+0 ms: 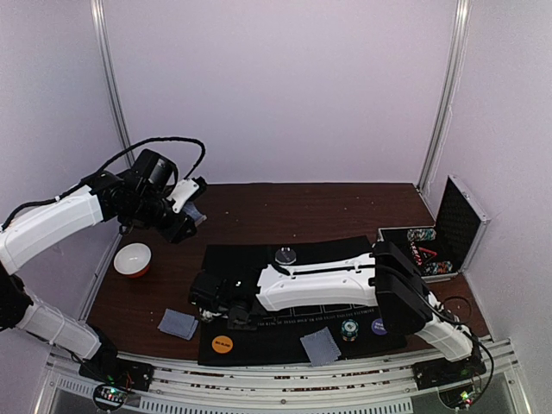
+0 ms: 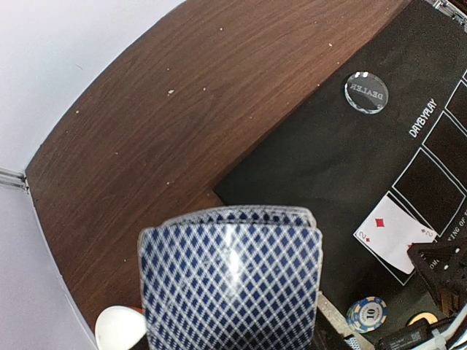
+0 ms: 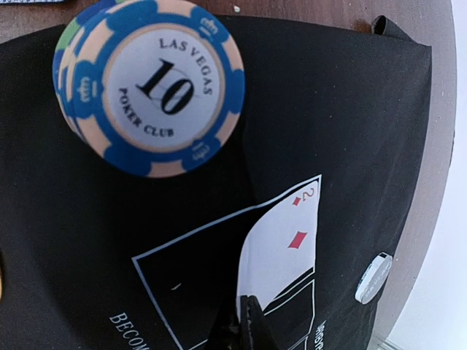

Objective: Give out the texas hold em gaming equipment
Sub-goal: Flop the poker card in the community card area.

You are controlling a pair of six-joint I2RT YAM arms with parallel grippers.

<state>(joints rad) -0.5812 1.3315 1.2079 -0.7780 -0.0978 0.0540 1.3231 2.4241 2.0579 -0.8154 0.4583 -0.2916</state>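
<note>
While the two of diamonds (image 3: 288, 240) lies face-up and skewed over a white outline (image 3: 190, 234) on the mat (image 3: 87, 240), my right gripper (image 3: 248, 321) is closed on its six-o'clock edge. I should square it inside the lines before releasing, clear of the chip stack (image 3: 149, 84) at eleven. My left gripper (image 1: 188, 207) clamps the deck (image 2: 230, 281) above the desk (image 2: 146, 131).

1. Plain, pale lilac-white walls (image 1: 285, 86) close in the space at the back and on both sides
2. A silvery metal left post (image 1: 112, 86) and right post (image 1: 448, 95) rise in the back corners
3. A dark brown wooden table (image 1: 285, 211) with visible grain and small pale specks reaches to the walls
4. A ribbed aluminium rail (image 1: 285, 388) runs along its near edge
5. The light is soft and even, and shadows are faint
</note>
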